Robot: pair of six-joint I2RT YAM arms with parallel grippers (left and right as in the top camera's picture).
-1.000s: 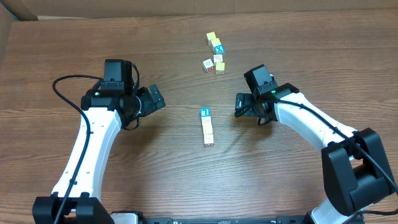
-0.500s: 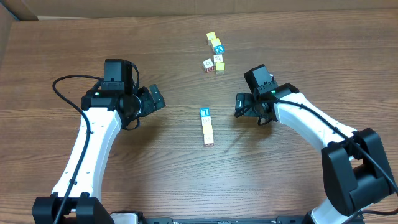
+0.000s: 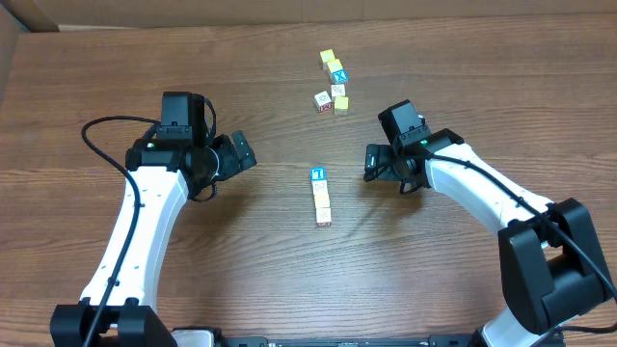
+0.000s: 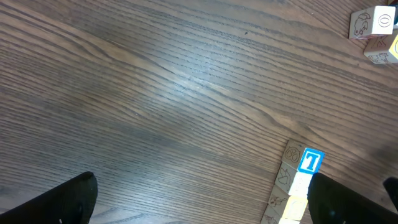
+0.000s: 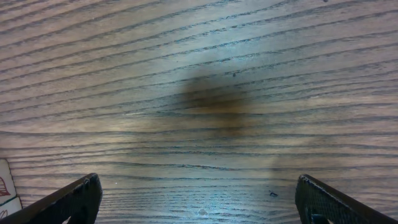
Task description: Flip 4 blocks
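Note:
Four small blocks lie in a tight row point(image 3: 321, 197) mid-table, running front to back. The farthest one is blue-faced point(image 3: 318, 174) with a white letter, the nearest is reddish point(image 3: 324, 221), and two pale ones sit between. In the left wrist view the row point(image 4: 292, 190) is at the lower right, its blue T block point(image 4: 310, 161) just beside my right fingertip point(image 4: 339, 199). My left gripper point(image 3: 242, 152) point(image 4: 202, 208) is open and empty, left of the row. Right of the row, my right gripper point(image 3: 370, 164) point(image 5: 199, 208) is open over bare wood.
A loose cluster of other cubes point(image 3: 334, 82), one of them blue, sits at the back of the table, and its edge shows in the left wrist view point(image 4: 373, 28). A pale cube corner point(image 5: 6, 183) peeks in at the left edge of the right wrist view.

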